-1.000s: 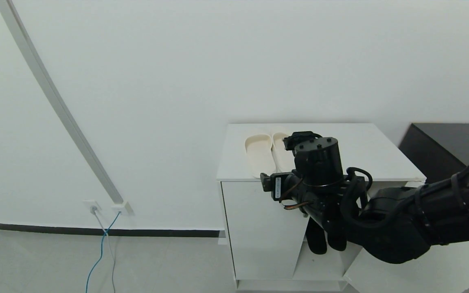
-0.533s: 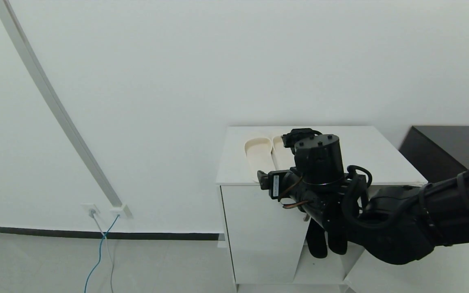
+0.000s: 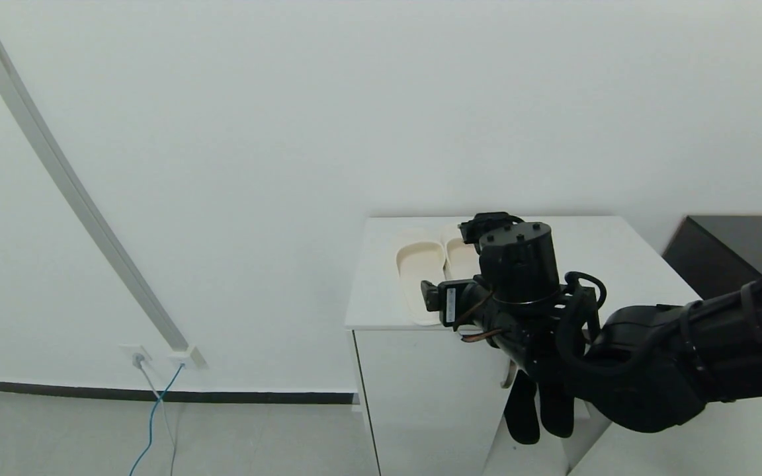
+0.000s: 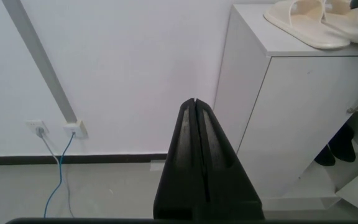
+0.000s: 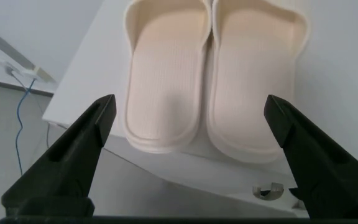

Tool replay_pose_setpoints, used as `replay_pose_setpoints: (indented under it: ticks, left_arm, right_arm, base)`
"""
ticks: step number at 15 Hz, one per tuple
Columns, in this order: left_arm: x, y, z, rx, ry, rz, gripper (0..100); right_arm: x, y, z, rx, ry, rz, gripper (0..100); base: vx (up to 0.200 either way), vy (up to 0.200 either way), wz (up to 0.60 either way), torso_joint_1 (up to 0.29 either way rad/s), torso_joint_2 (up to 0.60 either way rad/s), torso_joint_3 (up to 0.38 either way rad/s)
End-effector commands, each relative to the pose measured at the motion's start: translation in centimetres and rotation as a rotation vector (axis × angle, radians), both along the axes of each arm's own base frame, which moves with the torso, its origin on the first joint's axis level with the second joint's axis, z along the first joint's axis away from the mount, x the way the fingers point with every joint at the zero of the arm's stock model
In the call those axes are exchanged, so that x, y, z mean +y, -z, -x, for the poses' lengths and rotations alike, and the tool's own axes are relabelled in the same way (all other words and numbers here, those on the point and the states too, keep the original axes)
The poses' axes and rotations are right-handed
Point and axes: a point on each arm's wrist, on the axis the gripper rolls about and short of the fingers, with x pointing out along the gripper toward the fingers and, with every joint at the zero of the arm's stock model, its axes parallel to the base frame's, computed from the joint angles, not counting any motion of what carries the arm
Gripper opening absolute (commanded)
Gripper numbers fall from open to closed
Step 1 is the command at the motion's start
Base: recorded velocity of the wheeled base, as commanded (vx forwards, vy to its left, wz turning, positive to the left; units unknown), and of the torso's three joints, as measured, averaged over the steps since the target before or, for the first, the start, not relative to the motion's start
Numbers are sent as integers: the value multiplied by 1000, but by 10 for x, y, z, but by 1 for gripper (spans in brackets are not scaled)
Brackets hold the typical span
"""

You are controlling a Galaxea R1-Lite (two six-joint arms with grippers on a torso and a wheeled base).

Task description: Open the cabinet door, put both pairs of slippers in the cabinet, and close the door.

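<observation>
A pair of cream slippers (image 3: 421,277) (image 5: 213,68) (image 4: 319,22) lies side by side on top of the white cabinet (image 3: 606,258), toward its left front edge. My right gripper (image 5: 190,106) hangs open just above them, touching neither. In the head view my right wrist (image 3: 516,264) covers part of the right slipper. A pair of black slippers (image 3: 540,413) (image 4: 337,149) stands inside the cabinet's open right half. My left gripper (image 4: 194,102) is shut on nothing, low and to the left of the cabinet.
The cabinet's left door (image 3: 427,396) is shut; the right door (image 3: 659,449) stands swung out toward me. A dark table (image 3: 738,244) lies to the right. Wall sockets with cables (image 3: 156,363) and a slanted wall duct (image 3: 57,172) are on the left.
The head view has shifted, so the cabinet sits lower in the picture. Relative to the cabinet top, my right gripper has come up from the front edge to over the cream slippers.
</observation>
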Motion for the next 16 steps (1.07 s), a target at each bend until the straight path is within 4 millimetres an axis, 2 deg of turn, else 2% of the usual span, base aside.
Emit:
replay_pose_setpoints:
  ticks: [1,3,5,9,12,16]
  left_arm:
    - [0,0,0,-1,0,0,0]
    - [0,0,0,-1,0,0,0]
    - [0,0,0,-1,0,0,0]
    - [0,0,0,-1,-1,1,0]
    - [0,0,0,-1,-3,4,0]
    - [0,0,0,-1,-3,4,0]
  right_arm:
    - [3,8,-4,11,4,13,100]
    - [6,13,-11,1,6,6,100]
    - [9,20,-32,-32,22,19,100]
    - [19,36,-56,-34,29,54,100]
    - [24,47,-85,-52,63,45,100]
    - [22,48,-116,-99,102,53,100]
  base:
    - [0,0,0,0,0,0]
    - [0,0,0,0,0,0]
    - [0,0,0,0,0,0]
    - [0,0,0,0,0,0]
    - [0,0,0,0,0,0]
    - [0,0,0,0,0,0]
